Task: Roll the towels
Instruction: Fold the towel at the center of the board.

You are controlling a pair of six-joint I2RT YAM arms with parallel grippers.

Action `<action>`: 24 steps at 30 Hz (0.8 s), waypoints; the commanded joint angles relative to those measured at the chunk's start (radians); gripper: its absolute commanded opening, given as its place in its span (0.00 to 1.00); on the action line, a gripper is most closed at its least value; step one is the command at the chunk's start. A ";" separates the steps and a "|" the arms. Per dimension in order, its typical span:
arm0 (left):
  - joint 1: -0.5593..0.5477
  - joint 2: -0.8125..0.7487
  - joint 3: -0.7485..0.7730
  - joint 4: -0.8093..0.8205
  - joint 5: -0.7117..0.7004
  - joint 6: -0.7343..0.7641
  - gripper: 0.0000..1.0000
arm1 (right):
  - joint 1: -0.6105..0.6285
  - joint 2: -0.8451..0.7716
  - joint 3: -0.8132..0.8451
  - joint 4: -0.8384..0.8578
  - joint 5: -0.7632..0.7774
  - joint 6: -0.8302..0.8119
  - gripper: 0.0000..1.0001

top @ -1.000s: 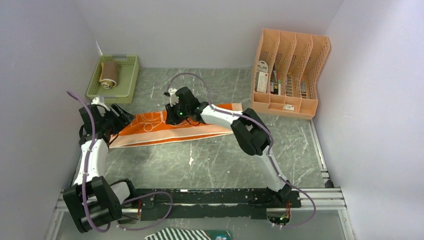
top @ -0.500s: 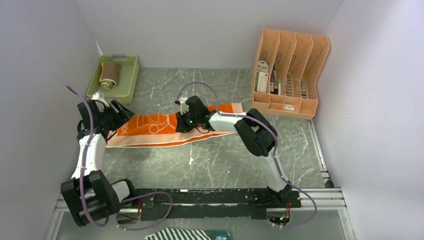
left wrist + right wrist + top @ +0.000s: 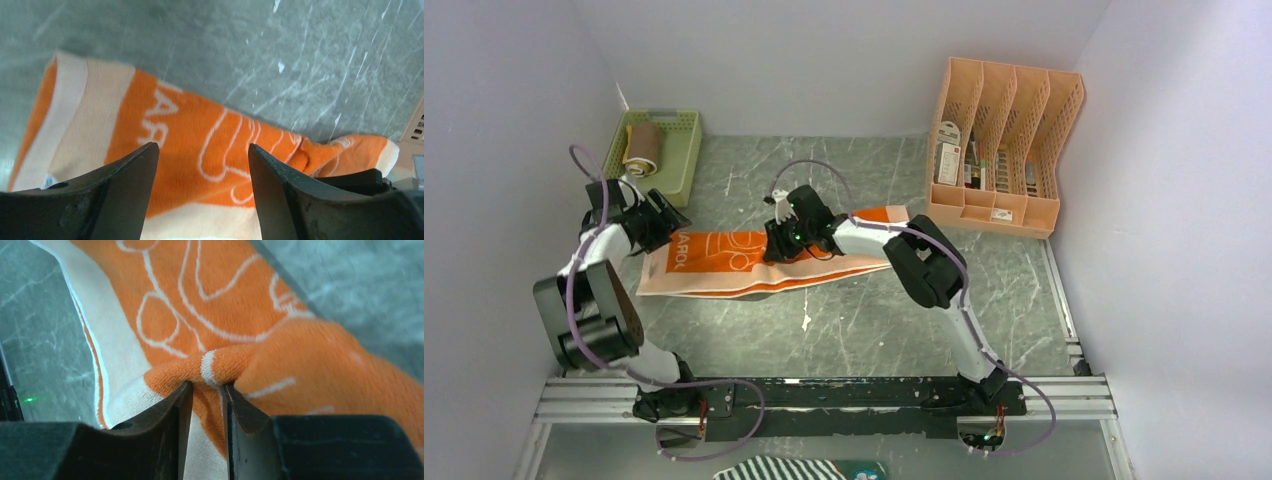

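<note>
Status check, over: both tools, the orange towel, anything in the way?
Left tool open over orange towel, lettered end. Right tool shut on a pinched fold, mid-towel. Towel unrolled. Green basket far left, apart from it.

Two towels, the orange towel (image 3: 724, 255) and seemingly a rolled tan towel (image 3: 642, 148); one basket (image 3: 680, 160); one desk organizer (image 3: 1004, 130).

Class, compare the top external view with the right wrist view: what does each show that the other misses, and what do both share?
Only top external: the green basket holding a rolled tan towel, the peach file organiser and the left gripper. Only right wrist: the right gripper pinching a raised fold. Both: the orange towel on the marbled table.
</note>
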 commanded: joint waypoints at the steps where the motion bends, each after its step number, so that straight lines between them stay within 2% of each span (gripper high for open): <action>1: -0.005 0.150 0.169 -0.064 -0.043 0.051 0.77 | -0.003 0.117 0.158 -0.108 -0.040 -0.025 0.29; 4: -0.005 0.211 0.228 -0.077 -0.108 0.086 0.77 | -0.021 0.095 0.206 -0.125 -0.055 -0.037 0.30; 8: -0.005 0.249 0.270 -0.134 -0.159 0.104 0.72 | -0.073 -0.012 0.148 -0.101 -0.080 -0.033 0.31; 13: -0.005 0.156 0.191 -0.144 -0.167 0.115 0.70 | -0.107 -0.119 0.061 -0.113 -0.075 -0.063 0.33; 17: -0.005 0.174 0.147 -0.131 -0.197 0.115 0.69 | -0.140 -0.202 -0.075 -0.042 -0.066 -0.038 0.34; 20: -0.005 0.207 0.149 -0.112 -0.234 0.114 0.67 | -0.237 -0.256 -0.193 0.025 -0.094 -0.005 0.34; 24: 0.011 0.287 0.209 -0.113 -0.267 0.118 0.65 | -0.412 -0.248 -0.285 0.081 -0.125 0.020 0.34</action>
